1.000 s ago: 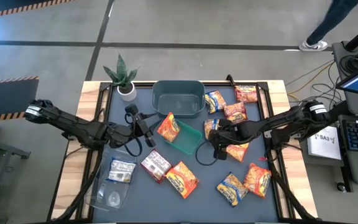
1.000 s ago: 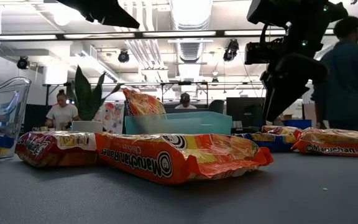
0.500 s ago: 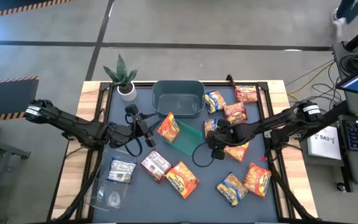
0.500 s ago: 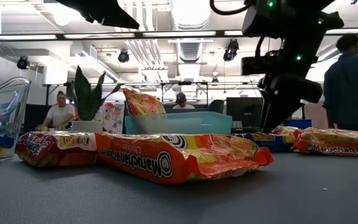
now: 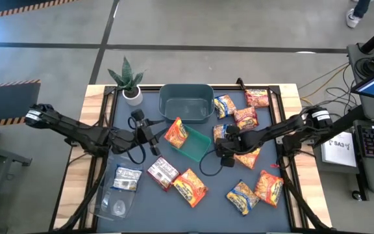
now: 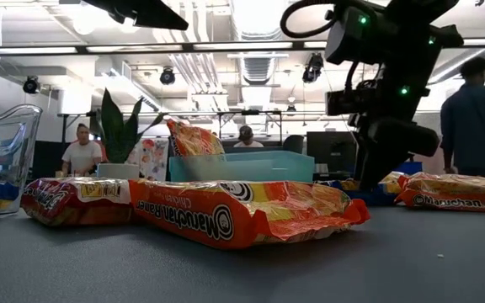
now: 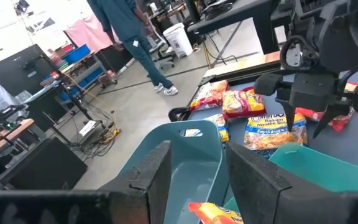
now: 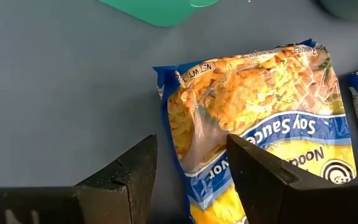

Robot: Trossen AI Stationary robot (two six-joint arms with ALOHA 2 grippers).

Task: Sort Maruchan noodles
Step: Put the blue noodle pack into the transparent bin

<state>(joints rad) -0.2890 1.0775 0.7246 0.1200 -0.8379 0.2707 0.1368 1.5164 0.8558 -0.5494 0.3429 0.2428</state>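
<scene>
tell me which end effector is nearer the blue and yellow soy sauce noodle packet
The right. The right end effector hangs open directly over the soy sauce packet, one finger over its edge. The left end effector is across the green tray, beside the leaning orange packet.

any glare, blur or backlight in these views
Low view: bright ceiling lights backlight the right gripper into a silhouette, and the nearest packet is soft. Right wrist view: glare on the soy sauce packet. High view: even light, faint shadows.

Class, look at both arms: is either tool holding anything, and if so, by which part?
Nothing is held. The left tool and right tool both stand open and empty, the right one above a yellow-and-blue noodle packet.
</scene>
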